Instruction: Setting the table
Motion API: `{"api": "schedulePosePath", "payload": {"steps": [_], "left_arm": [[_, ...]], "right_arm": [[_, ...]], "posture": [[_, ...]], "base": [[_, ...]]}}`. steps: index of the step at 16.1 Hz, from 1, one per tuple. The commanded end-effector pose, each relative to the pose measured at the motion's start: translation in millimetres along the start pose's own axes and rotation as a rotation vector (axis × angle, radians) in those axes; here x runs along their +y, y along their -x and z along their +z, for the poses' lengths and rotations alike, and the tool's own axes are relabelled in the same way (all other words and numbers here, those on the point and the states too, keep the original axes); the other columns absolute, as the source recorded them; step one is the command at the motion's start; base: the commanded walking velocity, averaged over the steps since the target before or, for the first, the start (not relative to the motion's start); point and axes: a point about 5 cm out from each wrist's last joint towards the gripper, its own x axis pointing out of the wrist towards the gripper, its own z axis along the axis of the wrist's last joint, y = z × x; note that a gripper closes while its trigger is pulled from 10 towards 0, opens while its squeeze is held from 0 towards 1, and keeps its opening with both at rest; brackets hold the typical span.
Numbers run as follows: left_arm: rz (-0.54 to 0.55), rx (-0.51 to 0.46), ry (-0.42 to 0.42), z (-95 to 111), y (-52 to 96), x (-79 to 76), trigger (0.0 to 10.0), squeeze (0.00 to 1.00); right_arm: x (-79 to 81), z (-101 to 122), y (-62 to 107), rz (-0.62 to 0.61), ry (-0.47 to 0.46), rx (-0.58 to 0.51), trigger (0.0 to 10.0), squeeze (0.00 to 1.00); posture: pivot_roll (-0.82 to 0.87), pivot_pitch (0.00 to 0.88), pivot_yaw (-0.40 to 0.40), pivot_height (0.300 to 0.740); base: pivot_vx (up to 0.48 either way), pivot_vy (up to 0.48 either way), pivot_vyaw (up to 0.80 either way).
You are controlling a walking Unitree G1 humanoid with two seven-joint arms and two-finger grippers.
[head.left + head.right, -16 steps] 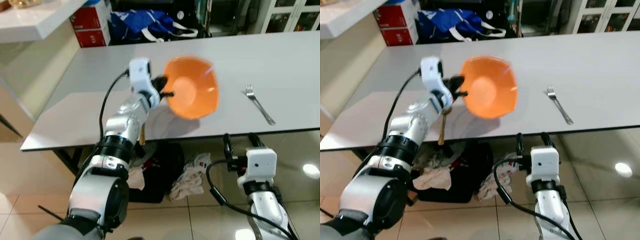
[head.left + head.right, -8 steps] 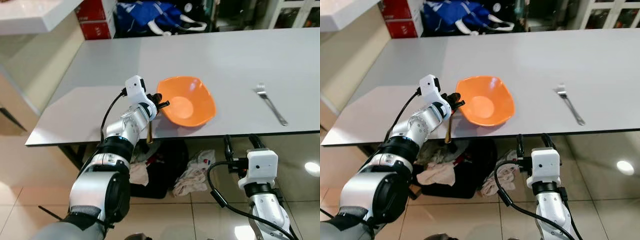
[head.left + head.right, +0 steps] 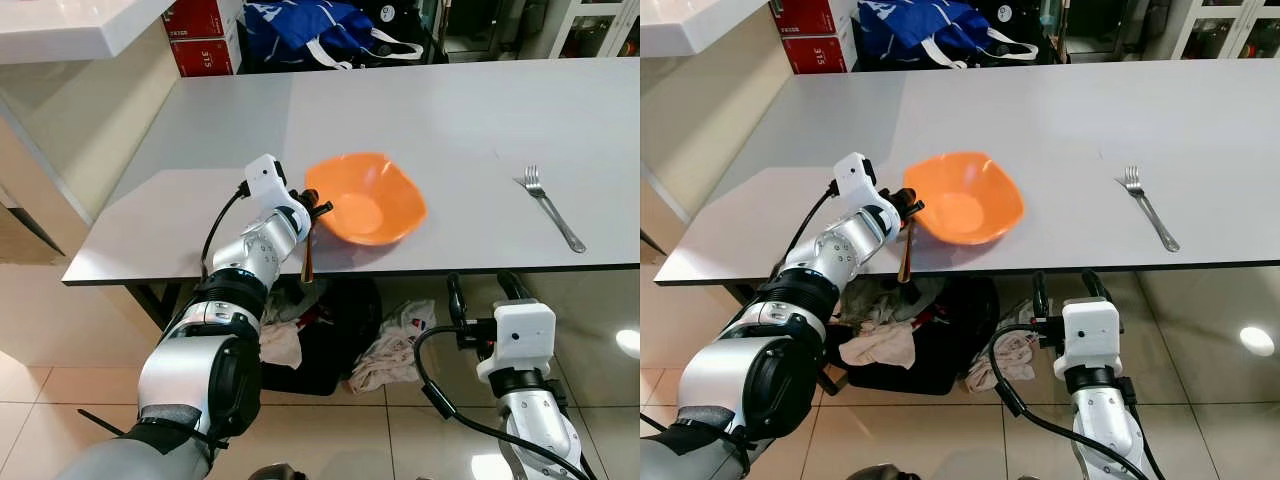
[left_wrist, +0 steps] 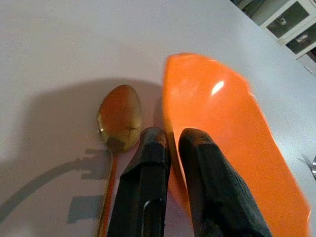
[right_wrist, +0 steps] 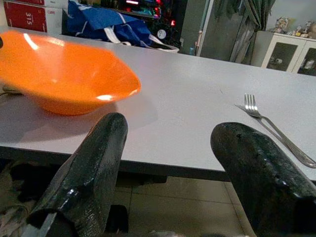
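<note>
I've lowered the orange bowl (image 3: 366, 198) from tilted in the air to the table, left gripper (image 3: 316, 207) clamped on its rim.

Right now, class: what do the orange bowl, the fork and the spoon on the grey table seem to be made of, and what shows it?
Orange bowl: probably plastic, with uniform colour and soft glossy highlights. Silver fork: likely steel, thin, grey and reflective. Gold-coloured spoon: seemingly metal with a brassy polished finish, mirror-like though slightly mottled. The left gripper has its jaws closed on the bowl's rim.

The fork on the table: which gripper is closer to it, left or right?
Right. The right gripper hangs open below the table edge, near the fork. The left gripper clamps the orange bowl's rim, farther away.
</note>
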Motion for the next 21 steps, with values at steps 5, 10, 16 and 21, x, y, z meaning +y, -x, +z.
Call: {"api": "schedulePosePath", "payload": {"steps": [5, 10, 16, 21], "left_arm": [[0.010, -0.069, 0.018, 16, -0.7, -5.2, 10.0, 1.00], [0.088, -0.101, -0.046, 18, 0.0, 4.2, 10.0, 1.00], [0.136, -0.074, -0.070, 10, -0.2, 12.3, 10.0, 1.00], [0.105, -0.111, -0.110, 16, -0.2, 6.3, 10.0, 1.00]], "right_arm": [[1.7, 3, 1.1, 0.009, -0.008, -0.002, 10.0, 0.00], [2.9, 2, 0.4, 0.009, -0.009, 0.001, 10.0, 0.00], [5.4, 1, 0.3, 0.011, -0.012, 0.004, 10.0, 0.00], [5.6, 1, 0.7, 0.011, -0.013, 0.004, 10.0, 0.00]], "posture": [[-0.03, 0.000, 0.095, 0.740], [-0.03, 0.000, 0.096, 0.740], [-0.03, 0.000, 0.099, 0.740], [-0.03, 0.000, 0.099, 0.740]], "base": [[0.000, 0.000, 0.00], [0.000, 0.000, 0.00], [0.000, 0.000, 0.00], [0.000, 0.000, 0.00]]}}
